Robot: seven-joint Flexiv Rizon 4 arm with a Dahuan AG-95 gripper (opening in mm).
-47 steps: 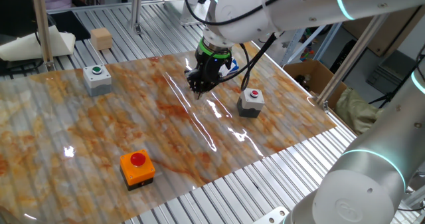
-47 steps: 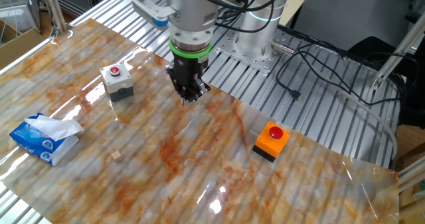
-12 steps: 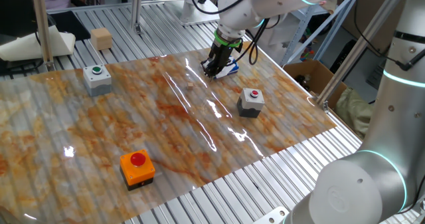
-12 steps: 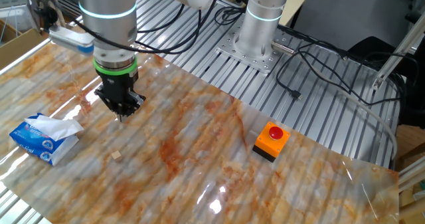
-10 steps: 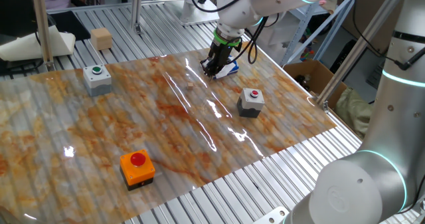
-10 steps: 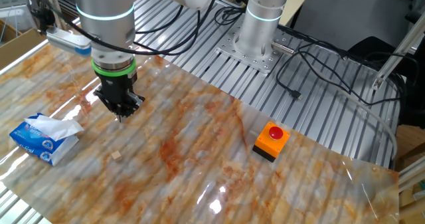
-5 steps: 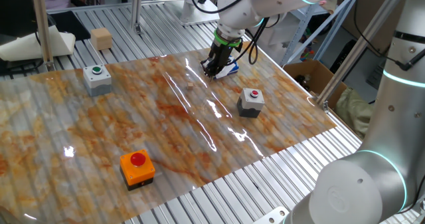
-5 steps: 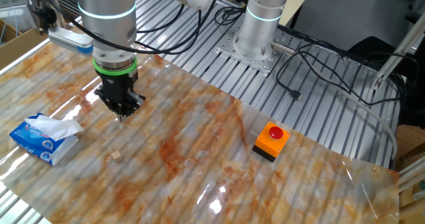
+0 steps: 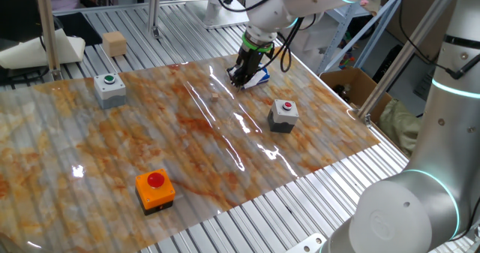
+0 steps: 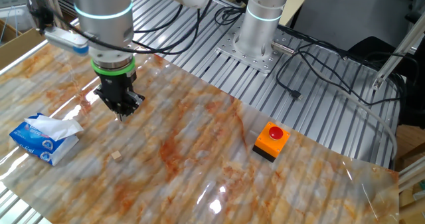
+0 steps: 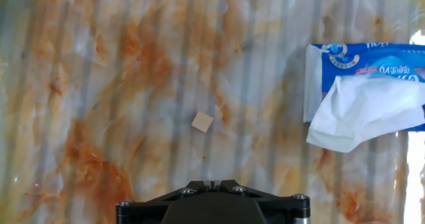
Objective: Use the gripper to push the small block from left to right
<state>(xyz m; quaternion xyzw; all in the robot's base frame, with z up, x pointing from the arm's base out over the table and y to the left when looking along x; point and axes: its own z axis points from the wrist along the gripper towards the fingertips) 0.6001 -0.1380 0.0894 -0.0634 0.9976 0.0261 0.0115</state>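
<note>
In the other fixed view, from the left: a blue tissue pack with white tissue spilling out (image 10: 44, 138) lies at the sheet's left edge, and the small block, a tiny light tan wooden cube (image 10: 116, 155), sits alone on the orange-veined marble-pattern sheet (image 10: 199, 151), well right of the pack. The gripper, a black two-fingered claw under a bright green ring (image 10: 122, 113), hangs pointing down beyond the cube, apart from it, its fingers pressed together with nothing between them. Far right sits an orange box with a red button (image 10: 271, 140).

The hand view shows the cube (image 11: 202, 122) ahead of the closed claw (image 11: 211, 184) and the tissue pack (image 11: 362, 91) off to one side, with bare sheet between.

The step in hand looks like lining up for the push. To do it well, the closed tips should drop just beside the cube on its left face, nearly touching the sheet. Then they should meet that face squarely at its centre, since an off-centre touch would likely spin so light a piece aside. A slow, straight sweep should keep it ahead of the fingers.
</note>
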